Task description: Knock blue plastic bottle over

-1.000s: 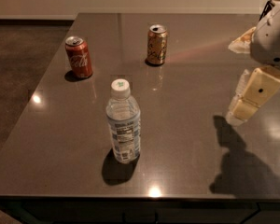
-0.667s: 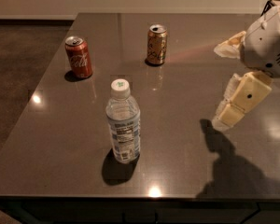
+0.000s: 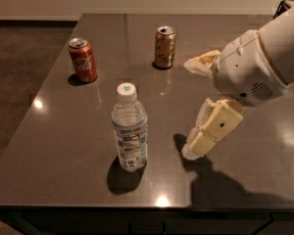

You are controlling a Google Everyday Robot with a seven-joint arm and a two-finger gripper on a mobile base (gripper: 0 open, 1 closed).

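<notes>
The blue plastic bottle (image 3: 130, 129) is clear with a white cap and a pale label. It stands upright on the dark table (image 3: 63, 151), near the front edge. My gripper (image 3: 187, 109) is to the right of the bottle, a short gap away, well above the tabletop. It is open and empty: one cream finger (image 3: 213, 129) points down and left towards the bottle, and the other finger (image 3: 202, 62) is higher and further back.
A red soda can (image 3: 83, 59) stands at the back left. A gold-brown soda can (image 3: 164, 46) stands at the back centre. The table's left edge drops to dark floor (image 3: 19, 67). My arm's white housing (image 3: 264, 58) fills the right side.
My gripper and arm have moved left, closer to the bottle. The bottle and both cans have not moved.
</notes>
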